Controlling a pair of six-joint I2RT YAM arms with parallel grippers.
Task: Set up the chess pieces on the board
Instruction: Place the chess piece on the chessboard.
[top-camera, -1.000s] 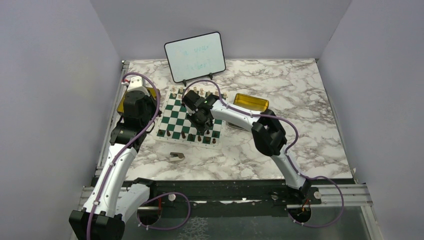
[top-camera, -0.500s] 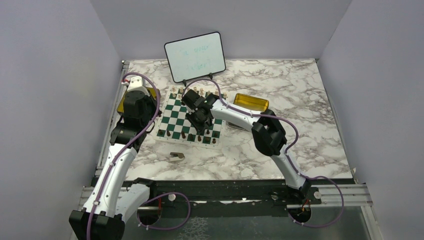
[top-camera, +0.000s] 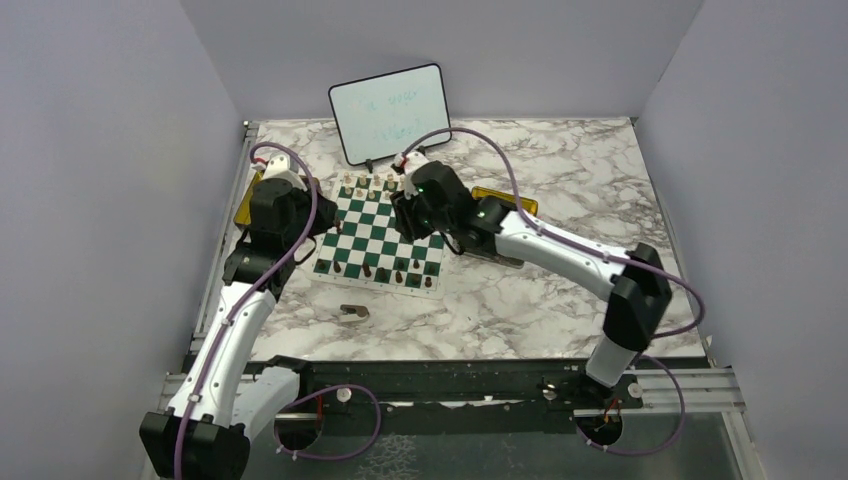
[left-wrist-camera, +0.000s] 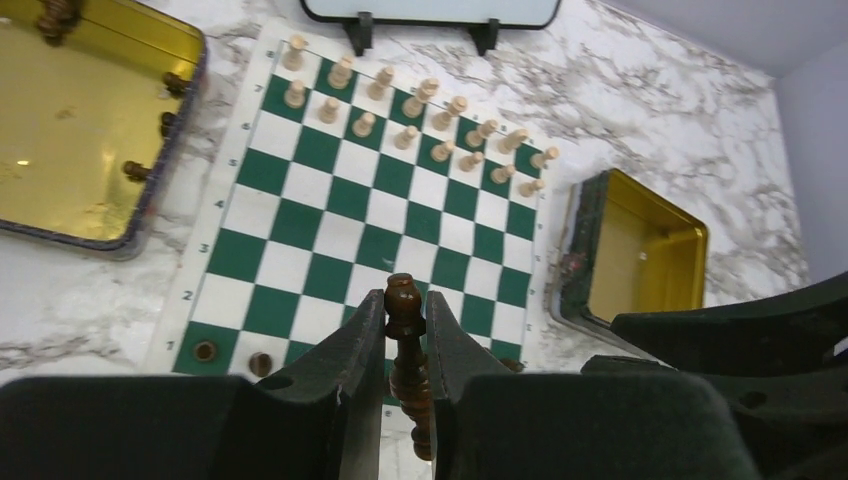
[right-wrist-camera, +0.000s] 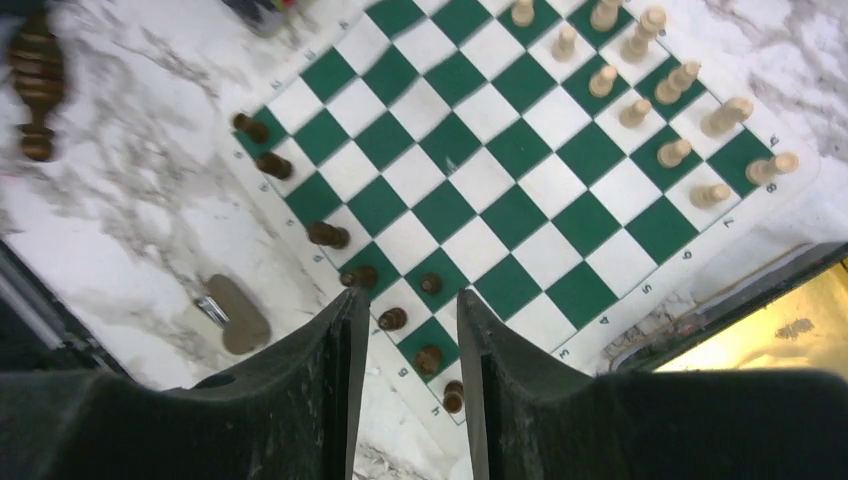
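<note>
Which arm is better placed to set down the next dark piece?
Left. The left gripper is shut on a dark brown piece in the air at the board's left edge. The right gripper is open and empty above the board.

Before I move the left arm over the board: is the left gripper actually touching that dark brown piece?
Touching. The left wrist view shows the dark brown piece wedged in the left gripper, both jaws pressed against its sides with no gap.

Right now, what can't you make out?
Top view: writing on the whiteboard, too faint; part of the board, under the right arm.
Left wrist: base of the dark piece, sunk inside the left hand.
Right wrist: one board corner, behind the right hand.
</note>
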